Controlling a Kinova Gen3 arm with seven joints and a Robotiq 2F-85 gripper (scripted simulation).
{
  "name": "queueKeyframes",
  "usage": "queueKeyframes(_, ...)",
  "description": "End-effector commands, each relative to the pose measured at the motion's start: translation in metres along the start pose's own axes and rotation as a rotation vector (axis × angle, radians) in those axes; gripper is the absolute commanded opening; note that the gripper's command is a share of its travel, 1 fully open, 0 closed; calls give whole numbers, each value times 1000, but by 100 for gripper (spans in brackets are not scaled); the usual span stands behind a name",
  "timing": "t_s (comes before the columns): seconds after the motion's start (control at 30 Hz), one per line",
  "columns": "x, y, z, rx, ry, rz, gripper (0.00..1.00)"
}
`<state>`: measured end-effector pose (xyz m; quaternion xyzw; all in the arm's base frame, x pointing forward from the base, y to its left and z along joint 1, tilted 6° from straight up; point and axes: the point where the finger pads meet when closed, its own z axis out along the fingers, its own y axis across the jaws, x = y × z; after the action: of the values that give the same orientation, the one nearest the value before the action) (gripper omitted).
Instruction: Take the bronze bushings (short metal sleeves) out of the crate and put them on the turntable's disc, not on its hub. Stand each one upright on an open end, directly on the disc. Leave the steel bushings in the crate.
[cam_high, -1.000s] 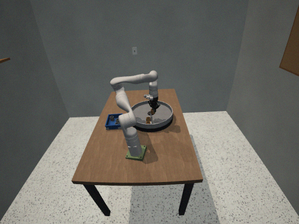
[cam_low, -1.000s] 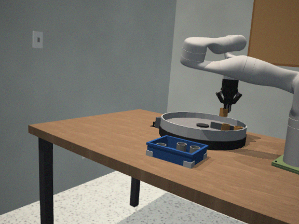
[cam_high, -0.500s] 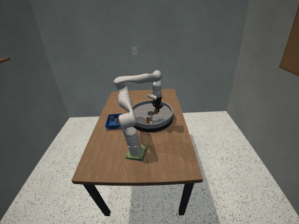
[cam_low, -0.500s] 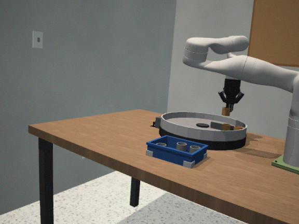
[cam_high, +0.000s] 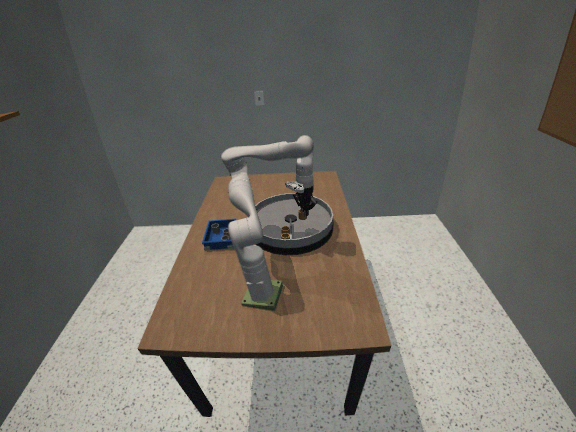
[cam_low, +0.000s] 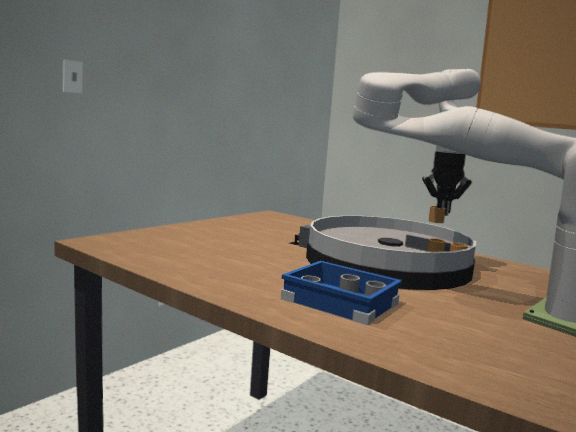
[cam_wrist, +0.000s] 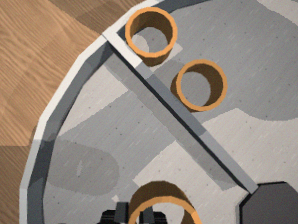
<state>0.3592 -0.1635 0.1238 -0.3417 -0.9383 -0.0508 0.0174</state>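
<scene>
Wrist view: a bronze bushing (cam_high: 302, 215) (cam_low: 436, 215) (cam_wrist: 157, 187) hangs at the tips of the end effector (cam_high: 306, 210) (cam_low: 443, 209) (cam_wrist: 134, 215), whose fingers are pinched on its wall, one inside and one outside. So the ring sits off to one side of the tips, and its hole runs about up and down. The turntable's disc (cam_high: 270, 216) (cam_low: 350, 234) (cam_wrist: 240, 135) is below it. That sideways spot matters: the ring, not the tips, must come down on bare disc.

The dark hub (cam_high: 290, 218) (cam_low: 390, 242) (cam_wrist: 270, 205) is off to the ring's side, lower down. A thin wall (cam_high: 292, 230) (cam_low: 417, 243) (cam_wrist: 175, 110) runs from hub to rim. Across it from the end effector stand an inner bushing (cam_high: 285, 229) (cam_low: 436, 246) (cam_wrist: 175, 90) and an outer bushing (cam_high: 285, 236) (cam_low: 459, 246) (cam_wrist: 151, 61), both upright. The blue crate (cam_high: 205, 233) (cam_low: 325, 298), with steel bushings (cam_high: 215, 228) (cam_low: 349, 283), is well away from the end effector on the tabletop (cam_high: 310, 320) (cam_low: 210, 260) (cam_wrist: 35, 75).

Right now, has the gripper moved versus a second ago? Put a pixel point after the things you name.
Yes. The gripper (cam_high: 306, 212) (cam_low: 444, 210) (cam_wrist: 134, 214) has shifted right in the top view, farther from the turntable's hub (cam_high: 290, 218) (cam_low: 390, 242) (cam_wrist: 270, 206).
</scene>
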Motion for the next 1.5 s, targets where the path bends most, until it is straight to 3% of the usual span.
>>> queueKeyframes(0.0,-4,-1,0,2,-6,-15,0)
queueKeyframes(1.47,-8,-1,0,2,-7,-16,0)
